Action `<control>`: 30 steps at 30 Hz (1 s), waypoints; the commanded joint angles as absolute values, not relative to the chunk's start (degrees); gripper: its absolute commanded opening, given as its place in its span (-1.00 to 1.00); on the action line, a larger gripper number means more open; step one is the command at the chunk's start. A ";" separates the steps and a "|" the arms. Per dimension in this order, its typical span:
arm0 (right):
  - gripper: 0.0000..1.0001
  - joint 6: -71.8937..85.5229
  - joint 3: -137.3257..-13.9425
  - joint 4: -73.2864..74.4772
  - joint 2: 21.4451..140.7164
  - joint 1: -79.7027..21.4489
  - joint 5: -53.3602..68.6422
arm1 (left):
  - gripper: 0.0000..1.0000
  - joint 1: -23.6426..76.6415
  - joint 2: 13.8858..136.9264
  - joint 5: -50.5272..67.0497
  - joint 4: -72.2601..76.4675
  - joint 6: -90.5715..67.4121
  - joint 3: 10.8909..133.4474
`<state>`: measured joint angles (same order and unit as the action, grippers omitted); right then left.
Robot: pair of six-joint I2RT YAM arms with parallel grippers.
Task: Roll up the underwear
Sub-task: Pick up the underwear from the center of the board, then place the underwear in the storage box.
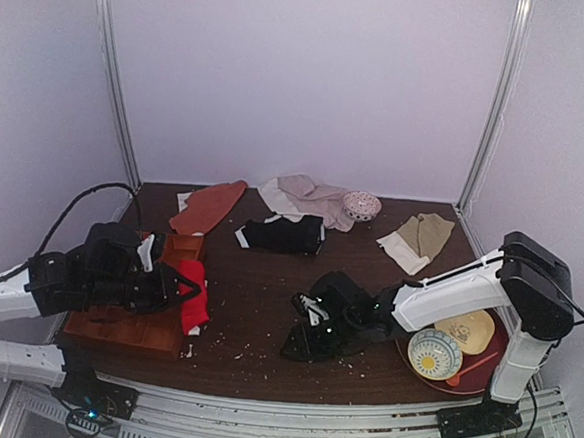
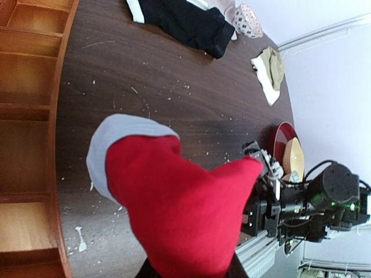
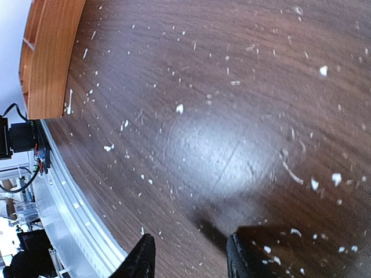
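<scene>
The underwear is filling the left wrist view as a compact red bundle with its white waistband at one end. The left gripper is pinching it just beside the wooden organizer. The rolling is looking largely done, with only a tidy set-down probably remaining. The right gripper is hovering spread and empty over the table, well apart from the bundle.
</scene>
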<state>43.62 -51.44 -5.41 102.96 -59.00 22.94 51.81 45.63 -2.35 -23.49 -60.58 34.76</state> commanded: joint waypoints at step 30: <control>-0.15 33.84 -60.75 10.46 106.52 -51.72 28.16 | -1.00 15.09 68.06 31.38 -39.80 -15.09 53.41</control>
<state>34.85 -60.62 9.30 106.21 -52.58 27.31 17.76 66.98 27.70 -41.25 -19.49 51.77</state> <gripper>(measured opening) 0.425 0.188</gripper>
